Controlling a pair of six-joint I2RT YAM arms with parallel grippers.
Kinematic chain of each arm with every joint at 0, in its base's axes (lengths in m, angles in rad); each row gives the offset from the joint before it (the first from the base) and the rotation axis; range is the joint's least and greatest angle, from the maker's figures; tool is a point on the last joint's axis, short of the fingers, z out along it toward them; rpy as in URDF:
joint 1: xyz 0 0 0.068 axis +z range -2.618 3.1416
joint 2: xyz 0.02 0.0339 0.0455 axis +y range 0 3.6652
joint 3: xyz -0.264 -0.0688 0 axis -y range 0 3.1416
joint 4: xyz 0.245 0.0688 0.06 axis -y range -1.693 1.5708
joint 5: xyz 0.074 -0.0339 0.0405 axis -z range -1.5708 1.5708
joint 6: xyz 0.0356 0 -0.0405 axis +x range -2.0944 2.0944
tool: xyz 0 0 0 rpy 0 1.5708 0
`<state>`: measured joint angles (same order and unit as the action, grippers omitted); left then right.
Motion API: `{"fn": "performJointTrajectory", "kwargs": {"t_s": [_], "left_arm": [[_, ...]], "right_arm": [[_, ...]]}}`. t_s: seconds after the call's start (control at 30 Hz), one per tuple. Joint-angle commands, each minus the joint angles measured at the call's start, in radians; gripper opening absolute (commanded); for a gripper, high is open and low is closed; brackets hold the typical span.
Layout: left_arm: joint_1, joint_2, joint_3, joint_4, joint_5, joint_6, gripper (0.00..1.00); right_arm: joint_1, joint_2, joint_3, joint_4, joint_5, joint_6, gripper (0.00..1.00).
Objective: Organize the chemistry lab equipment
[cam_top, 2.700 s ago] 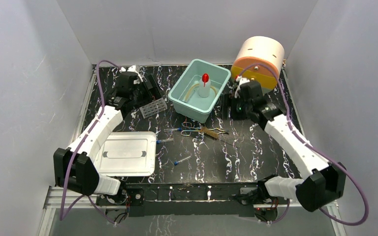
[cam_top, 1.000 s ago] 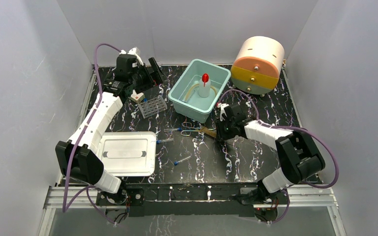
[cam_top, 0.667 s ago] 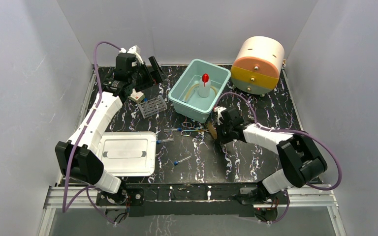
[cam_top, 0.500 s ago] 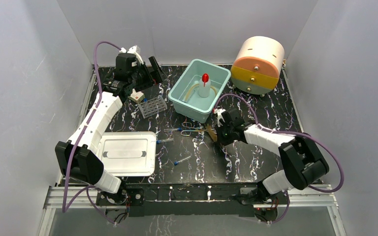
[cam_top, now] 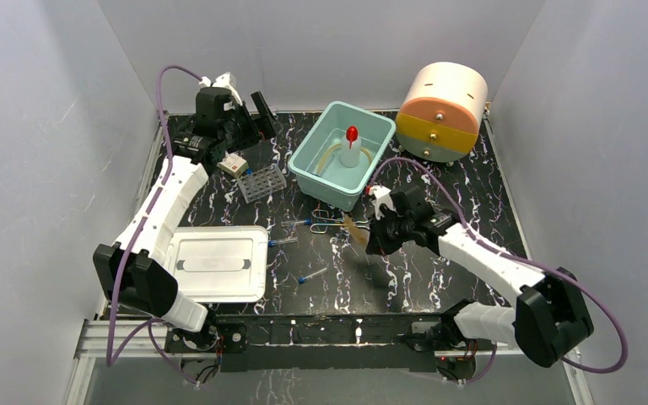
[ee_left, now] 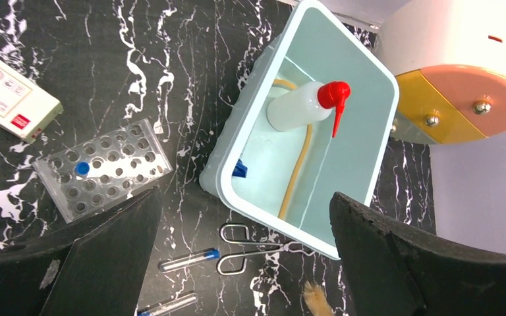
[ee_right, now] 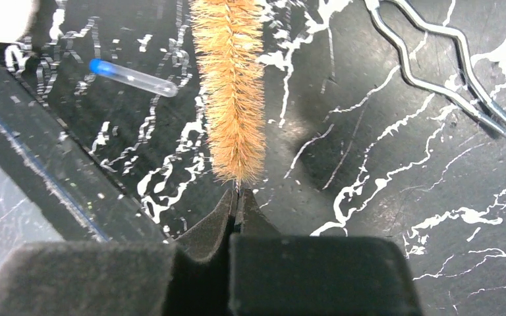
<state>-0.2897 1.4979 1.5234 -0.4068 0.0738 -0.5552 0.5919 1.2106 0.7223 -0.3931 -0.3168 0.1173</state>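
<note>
1. The right end effector (ee_right: 237, 197) is clenched on the thin wire stem of a tan bristle brush (ee_right: 232, 85). It is over the middle of the surface (cam_top: 405, 283), just near of the teal bin (cam_top: 334, 192).
2. The left end effector (cam_top: 257, 116) hangs over the far left corner, its fingers (ee_left: 99, 263) spread wide with nothing between them.
3. In the bin are the wash bottle (ee_left: 300, 108) with its red nozzle, the tan rubber tubing (ee_left: 296, 171) and a small blue cap (ee_left: 239, 170) against the left wall.
4. The grey tube rack (ee_left: 102, 168) sits left of the bin, apart from it, with one blue-capped tube (ee_left: 82, 168) in a hole. A small box (ee_left: 13, 99) lies just beyond it.
5. The metal tongs (ee_left: 244, 240) lie just near of the bin, left of the brush. Loose blue-capped tubes (ee_left: 188, 260) lie beside them and nearer.
6. A white lidded tray (cam_top: 219, 263) sits near left, and a round drawer unit (cam_top: 443, 110) stands far right.
</note>
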Motion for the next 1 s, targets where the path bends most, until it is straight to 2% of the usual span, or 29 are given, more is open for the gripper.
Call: {"fn": "performJointTrajectory", "kwargs": {"t_s": [0.0, 0.13, 0.3, 0.47, 0.57, 0.8, 0.97], "left_arm": [[0.011, -0.018, 0.080, -0.034, -0.060, 0.048, 0.98], [0.015, -0.006, 0.119, -0.040, -0.110, 0.054, 0.98], [0.016, 0.002, 0.137, -0.050, -0.114, 0.038, 0.98], [0.017, -0.021, 0.105, -0.061, -0.124, 0.008, 0.98], [0.018, -0.039, 0.067, -0.076, -0.137, -0.030, 0.98], [0.020, -0.075, -0.022, -0.098, -0.122, -0.095, 0.98], [0.021, -0.095, -0.064, -0.120, -0.111, -0.100, 0.98]], "right_arm": [[0.005, -0.079, 0.102, -0.061, -0.102, -0.037, 0.00], [0.007, -0.093, 0.219, -0.030, -0.172, -0.013, 0.00], [0.008, -0.001, 0.386, 0.044, -0.134, 0.061, 0.00], [0.008, 0.058, 0.479, 0.180, 0.092, 0.175, 0.00], [0.008, 0.142, 0.560, 0.206, 0.208, 0.264, 0.00], [0.030, 0.403, 0.841, 0.094, 0.533, 0.494, 0.00], [0.052, 0.574, 1.055, -0.006, 0.726, 0.600, 0.00]]}}
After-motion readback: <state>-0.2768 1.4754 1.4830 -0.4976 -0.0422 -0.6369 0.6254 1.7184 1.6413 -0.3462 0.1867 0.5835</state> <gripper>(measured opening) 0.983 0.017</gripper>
